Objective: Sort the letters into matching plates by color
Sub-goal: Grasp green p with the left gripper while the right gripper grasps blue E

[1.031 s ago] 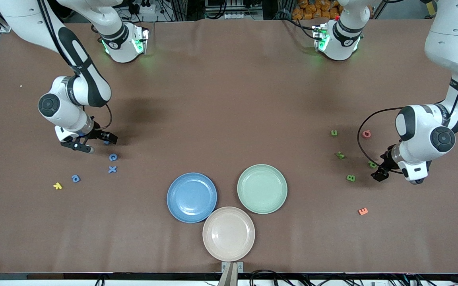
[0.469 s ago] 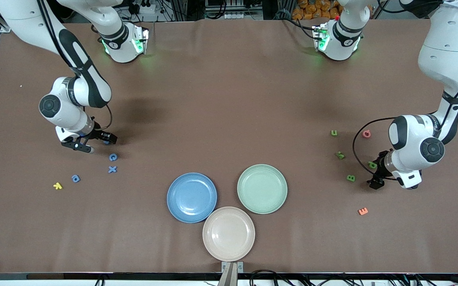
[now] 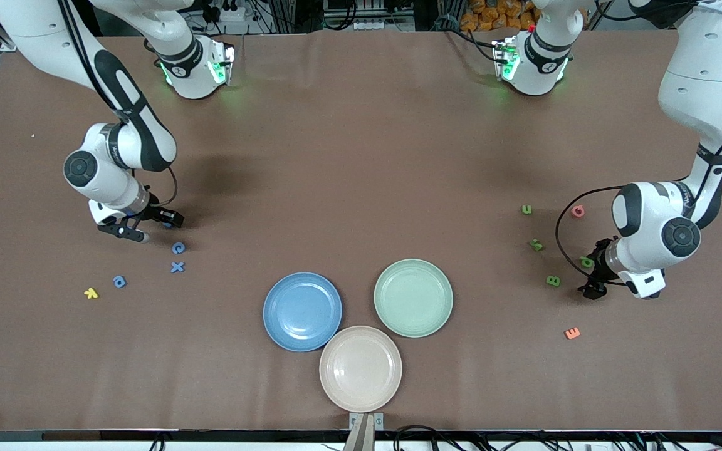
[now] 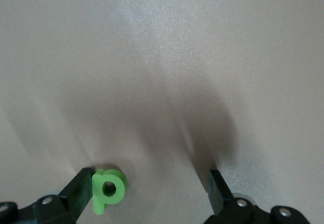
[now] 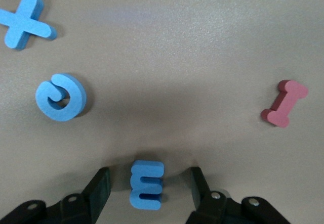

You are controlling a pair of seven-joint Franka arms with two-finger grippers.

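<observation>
Brown tabletop (image 3: 361,156), robot bases along one long edge, three plates close together by the other long edge, at its middle: blue plate (image 3: 302,311), mint green plate (image 3: 413,298), beige-pink plate (image 3: 360,368) closest to that edge, all three bare.

Toward the right arm's end: right gripper (image 3: 148,225) down at the tabletop, fingers (image 5: 98,188) apart on either side of a blue letter E (image 5: 147,184), a clear gap on each side, nothing gripped. Nearer the front camera than that gripper, a blue letter e (image 3: 178,248), then a blue letter X (image 3: 177,267), then a blue letter a (image 3: 120,282) and a yellow letter (image 3: 91,292) toward the short edge. Pink letter I (image 5: 284,103) seen only in the right wrist view, lying flat, well apart from the E.

Toward the left arm's end: left gripper (image 3: 594,277) low over the tabletop, fingers (image 4: 78,191) spread wide, a green letter p (image 4: 107,189) lying just beside one of them, not clamped. Close by, a green letter B (image 3: 553,281), two more green letters (image 3: 536,245) (image 3: 526,210) farther from the front camera, a pink letter a (image 3: 578,211) beside those, and an orange letter E (image 3: 572,333) nearest the plates' long edge.
</observation>
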